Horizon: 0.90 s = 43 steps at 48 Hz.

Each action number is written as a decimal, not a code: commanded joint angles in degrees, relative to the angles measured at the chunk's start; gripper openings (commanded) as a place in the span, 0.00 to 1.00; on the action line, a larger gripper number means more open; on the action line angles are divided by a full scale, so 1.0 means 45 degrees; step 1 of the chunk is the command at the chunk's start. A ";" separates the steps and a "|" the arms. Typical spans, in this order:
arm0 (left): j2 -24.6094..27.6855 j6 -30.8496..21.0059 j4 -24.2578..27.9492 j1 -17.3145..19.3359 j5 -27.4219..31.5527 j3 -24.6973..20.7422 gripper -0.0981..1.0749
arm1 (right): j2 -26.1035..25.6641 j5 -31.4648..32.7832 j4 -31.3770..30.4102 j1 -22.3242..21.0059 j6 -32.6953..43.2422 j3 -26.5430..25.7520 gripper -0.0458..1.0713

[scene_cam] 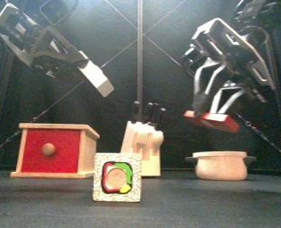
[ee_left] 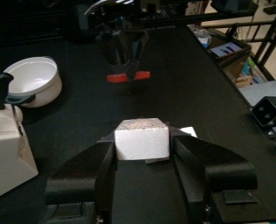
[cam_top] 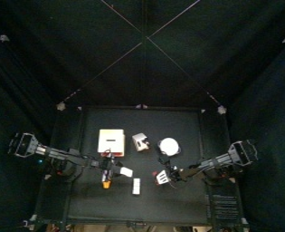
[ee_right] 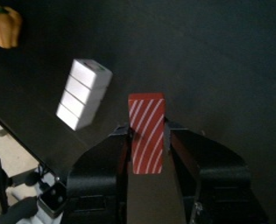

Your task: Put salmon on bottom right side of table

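Observation:
The salmon (ee_right: 146, 131), a small red block with pale stripes, is held between the jaws of my right gripper (ee_right: 148, 140). In the front view the salmon (scene_cam: 214, 118) hangs high above the table, over a white pot. It also shows in the left wrist view (ee_left: 130, 77). My right gripper (cam_top: 166, 174) is over the front middle of the black table (cam_top: 96, 207). My left gripper (ee_left: 146, 153) is shut on a plain white block (ee_left: 146, 138) and holds it in the air at the left (scene_cam: 98, 78).
A red drawer box (scene_cam: 55, 150), a knife block (scene_cam: 143, 147), a sushi-roll block (scene_cam: 118, 176) and a white pot (scene_cam: 220, 165) stand on the table. An orange piece (ee_right: 2, 26) lies on it.

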 commanded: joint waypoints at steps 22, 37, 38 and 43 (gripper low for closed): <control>-0.0020 0.0020 0.0039 0.0000 -0.0137 -0.0137 0.58 | 0.0996 0.1797 0.2910 -0.0137 -0.0098 -0.0020 0.49; 0.0020 0.0020 0.0039 0.0000 -0.0137 -0.0137 0.58 | 0.1387 0.1777 0.3203 -0.0469 0.0078 -0.0156 0.49; 0.0020 0.0020 0.0039 0.0000 -0.0117 -0.0137 0.58 | 0.1426 0.1758 0.3184 -0.0508 0.0078 -0.0176 0.49; 0.0020 0.0020 0.0020 0.0000 -0.0137 -0.0137 0.58 | 0.1523 0.1777 0.3145 -0.0586 0.0078 -0.0215 0.50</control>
